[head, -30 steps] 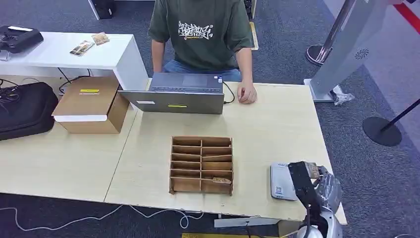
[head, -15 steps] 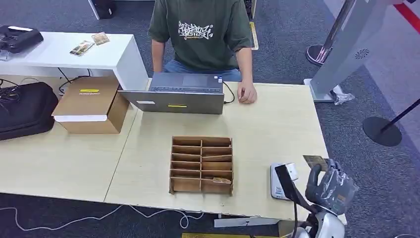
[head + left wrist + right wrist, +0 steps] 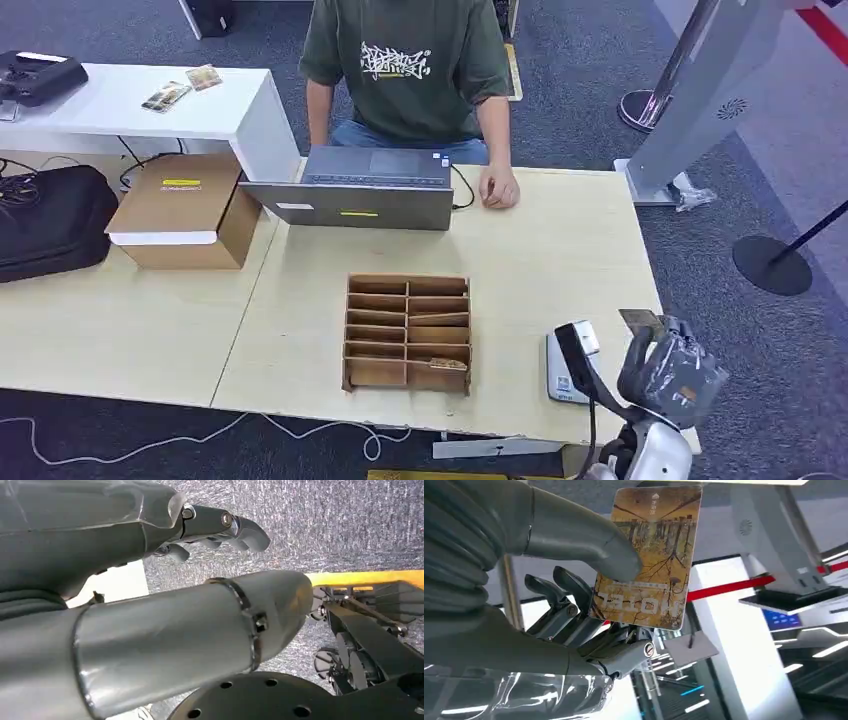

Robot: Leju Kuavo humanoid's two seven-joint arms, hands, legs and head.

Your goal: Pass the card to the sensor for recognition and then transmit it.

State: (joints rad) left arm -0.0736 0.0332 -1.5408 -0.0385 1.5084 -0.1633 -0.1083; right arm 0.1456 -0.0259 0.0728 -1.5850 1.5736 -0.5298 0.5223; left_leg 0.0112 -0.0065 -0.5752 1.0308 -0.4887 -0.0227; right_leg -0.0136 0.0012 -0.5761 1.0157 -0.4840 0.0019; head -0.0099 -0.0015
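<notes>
Here we see the right hand (image 3: 672, 372) raised at the near right corner of the light wooden table (image 3: 560, 250), its thumb (image 3: 574, 535) and darker fingers (image 3: 569, 610) pinching a hotel key card (image 3: 649, 555). The card, printed with bare trees on an amber ground, stands up out of the top of the hand, its far end free; from the head view its edge (image 3: 640, 322) pokes out just above the hand. Just left of the hand lies the white card sensor (image 3: 562, 372) on the table's near edge, partly hidden by the robot's forearm. Left again sits a brown wooden slotted organizer (image 3: 407, 332), one card lying in its near right slot. A person in a green T-shirt (image 3: 410, 60) sits at the far side behind an open laptop (image 3: 360, 190). We find the left hand (image 3: 150, 535) hanging over grey carpet, fingers loosely apart and holding nothing.
</notes>
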